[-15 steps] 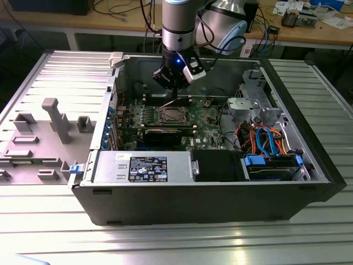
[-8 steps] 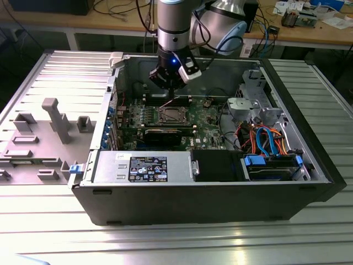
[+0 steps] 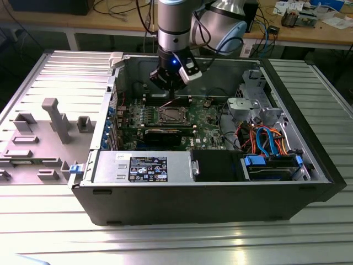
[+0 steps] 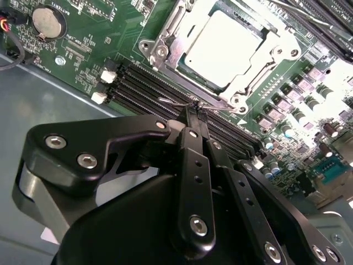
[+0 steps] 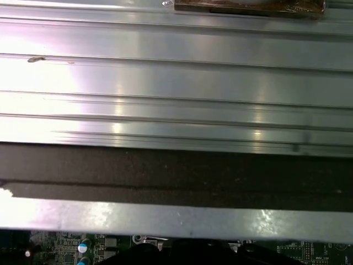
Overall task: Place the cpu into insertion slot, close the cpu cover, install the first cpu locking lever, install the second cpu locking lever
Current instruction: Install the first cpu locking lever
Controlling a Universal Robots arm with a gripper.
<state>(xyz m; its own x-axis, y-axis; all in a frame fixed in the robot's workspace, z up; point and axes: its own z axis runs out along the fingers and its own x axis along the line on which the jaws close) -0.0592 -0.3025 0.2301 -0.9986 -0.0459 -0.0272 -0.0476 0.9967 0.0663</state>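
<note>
Gripper (image 4: 193, 113) is hovering closed on a thin wire lever (image 4: 176, 103), with the covered cpu (image 4: 223, 47) lying just beyond at 12 o'clock.

We see the cpu (image 4: 229, 47), a flat pale silver square, lying level in the insertion slot (image 4: 165, 38) on the green board. The cpu cover (image 4: 258, 58), a thin silver frame, lies closed flat around its edges.
</note>
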